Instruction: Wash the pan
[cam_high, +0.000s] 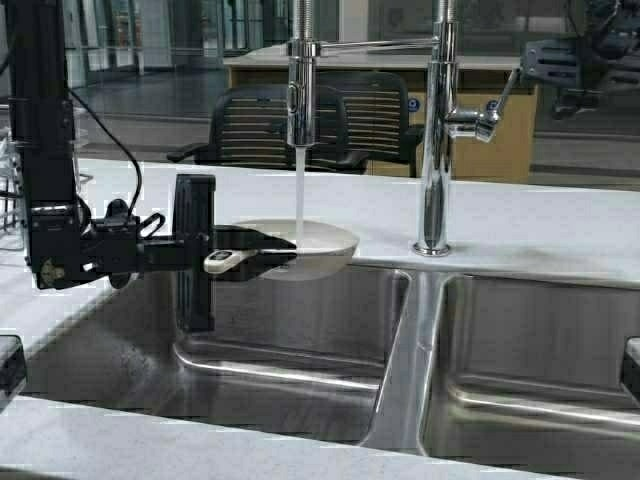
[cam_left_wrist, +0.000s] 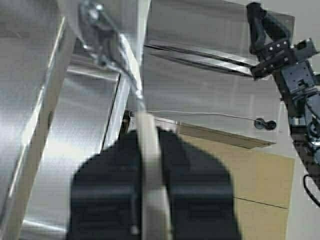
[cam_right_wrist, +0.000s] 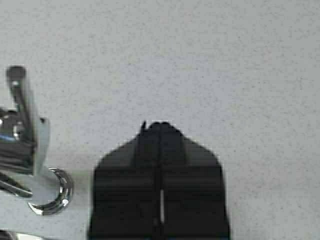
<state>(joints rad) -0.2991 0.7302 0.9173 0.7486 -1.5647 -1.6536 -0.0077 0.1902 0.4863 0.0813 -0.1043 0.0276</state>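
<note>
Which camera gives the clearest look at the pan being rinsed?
The high view: it shows the whole cream pan held by its handle in the left gripper under the running water. The left wrist view shows only the pan's handle between the fingers. The right wrist view shows none of it.

Even, soft indoor light fills the high view, with daylight showing through the glass wall (cam_high: 150, 40) across the top of the frame. The chrome faucet (cam_high: 436, 130) carries bright vertical glare streaks, and the steel sink (cam_high: 300, 330) shows smeared reflections. In the left wrist view the near claw (cam_left_wrist: 150, 195) is badly out of focus; in the right wrist view the right claw (cam_right_wrist: 160, 185) is a soft dark blur against the pale speckled table (cam_right_wrist: 200, 60).
</note>
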